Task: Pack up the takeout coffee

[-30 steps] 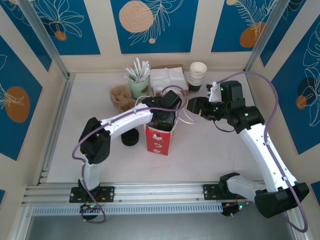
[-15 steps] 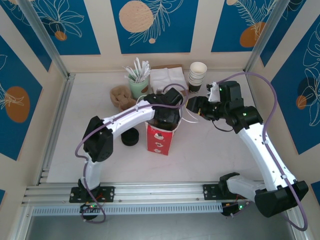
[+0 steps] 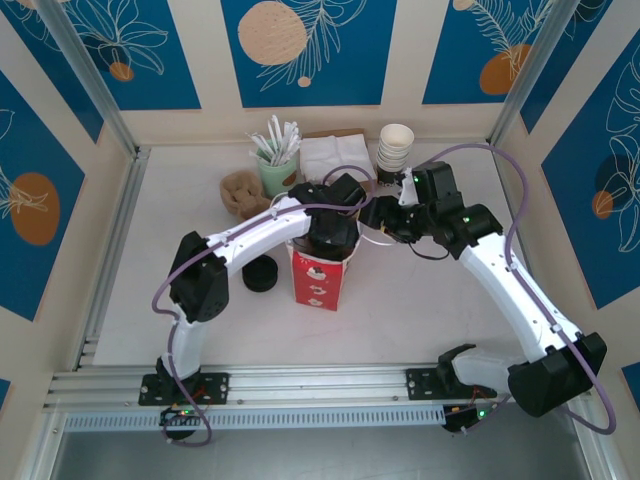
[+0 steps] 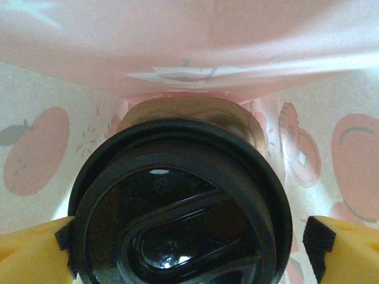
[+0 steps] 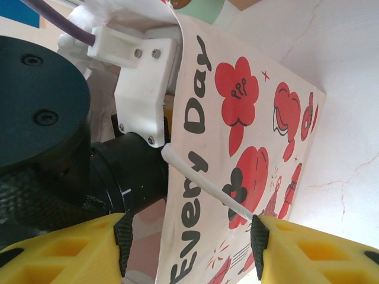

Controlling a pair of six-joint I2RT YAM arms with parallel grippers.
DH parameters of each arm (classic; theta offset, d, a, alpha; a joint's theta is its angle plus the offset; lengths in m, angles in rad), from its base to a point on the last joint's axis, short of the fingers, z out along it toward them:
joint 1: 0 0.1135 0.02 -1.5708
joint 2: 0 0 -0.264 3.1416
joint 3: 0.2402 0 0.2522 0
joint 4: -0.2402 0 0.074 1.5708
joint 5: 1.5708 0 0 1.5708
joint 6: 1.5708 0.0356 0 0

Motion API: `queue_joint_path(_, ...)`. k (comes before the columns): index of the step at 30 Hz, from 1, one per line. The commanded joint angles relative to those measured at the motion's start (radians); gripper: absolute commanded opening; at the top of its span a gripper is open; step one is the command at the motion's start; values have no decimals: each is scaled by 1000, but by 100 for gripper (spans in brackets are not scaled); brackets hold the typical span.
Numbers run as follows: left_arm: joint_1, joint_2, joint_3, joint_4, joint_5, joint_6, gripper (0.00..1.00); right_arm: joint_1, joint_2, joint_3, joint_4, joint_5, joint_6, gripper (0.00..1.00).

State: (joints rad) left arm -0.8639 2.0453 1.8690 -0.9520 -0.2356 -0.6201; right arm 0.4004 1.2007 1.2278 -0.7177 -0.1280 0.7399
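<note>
Inside bag [image 3: 318, 285] | takeout coffee [image 4: 177, 219] between spread left fingers [image 4: 29, 248] | right gripper [image 5: 189, 236] grip unclear

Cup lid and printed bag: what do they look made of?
Cup lid: probably glossy black plastic; highlights glint off its moulded ridges. Printed bag: probably matte paper; thin flat panel without sheen, printed with red flowers and lettering.
</note>
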Motion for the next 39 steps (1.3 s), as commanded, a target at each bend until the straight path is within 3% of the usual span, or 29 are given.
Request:
queue_joint_path(1,3,11,32,-37,24,-28,95,18,11,15,2,55,3,57)
queue_joint_path(6,3,5,33,-31,30,-27,95,29,50,39,-37,103,-20,55)
queue_joint_path(9,3,2,33,-34,34,-29,95,35,76,58,-65,123,-39,48)
queue_joint_path(15,3,-10,30,-50,24,-34,95,40,103,108,-146,174,-90,16)
queue_joint_path(20,3,-20,24,-64,14,-39,95,43,114,173,-245,251,-140,5)
queue_joint_path(28,5,-49,6,-42,28,-45,96,80,173,270,-377,352,-234,2)
queue_joint_path(39,3,-109,24,-23,48,-75,100,141,219,320,-417,449,-222,0)
